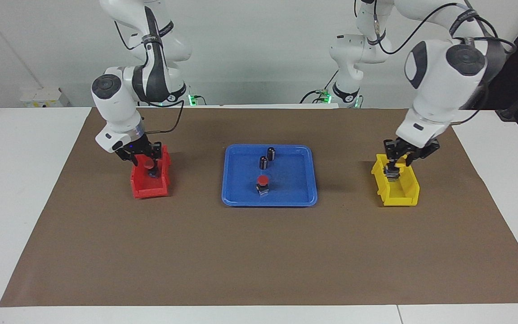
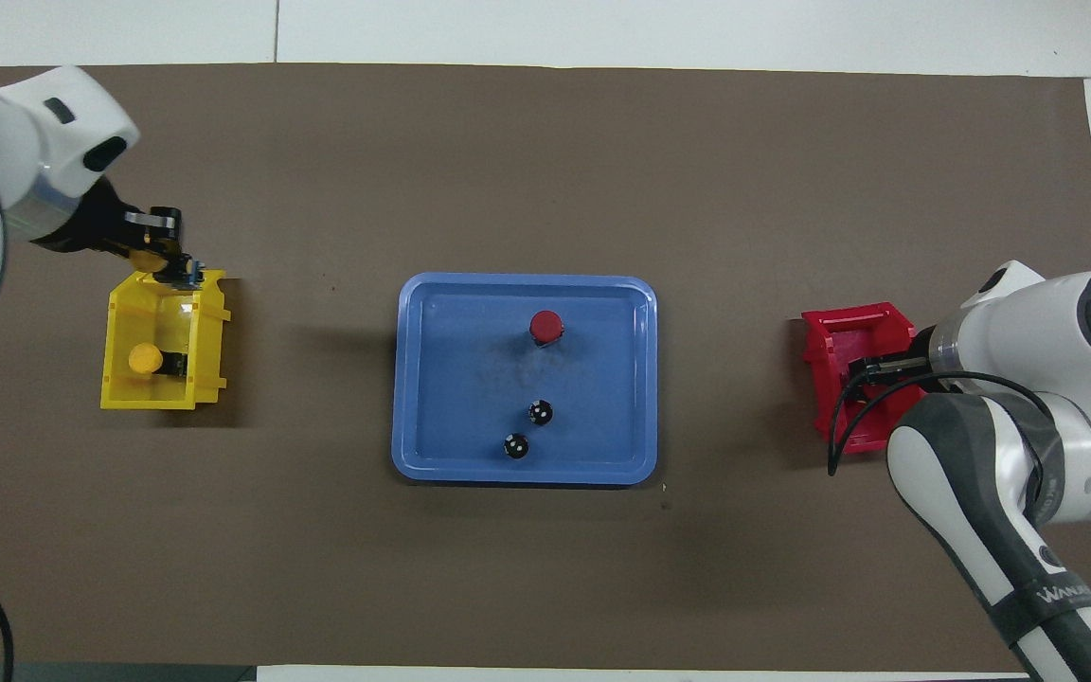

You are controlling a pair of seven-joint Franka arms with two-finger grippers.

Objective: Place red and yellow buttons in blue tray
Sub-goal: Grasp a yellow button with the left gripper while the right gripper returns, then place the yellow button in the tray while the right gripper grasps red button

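One red button (image 1: 263, 181) stands in the blue tray (image 1: 236, 198), also seen from overhead (image 2: 546, 326). My left gripper (image 1: 394, 167) is shut on a yellow button (image 1: 392, 173) and holds it up over the yellow bin (image 1: 403, 194). Overhead, the held button (image 2: 167, 262) is over the bin's rim. A second yellow button (image 2: 141, 359) lies in the yellow bin (image 2: 209, 379). My right gripper (image 1: 149, 163) is down in the red bin (image 1: 144, 191) at a second red button (image 1: 150, 164).
Two dark capless cylinders (image 1: 271, 153) (image 1: 263, 162) stand in the tray nearer the robots than the red button. The bins sit on brown paper at either end of the tray. In the overhead view my right arm covers part of the red bin (image 2: 849, 332).
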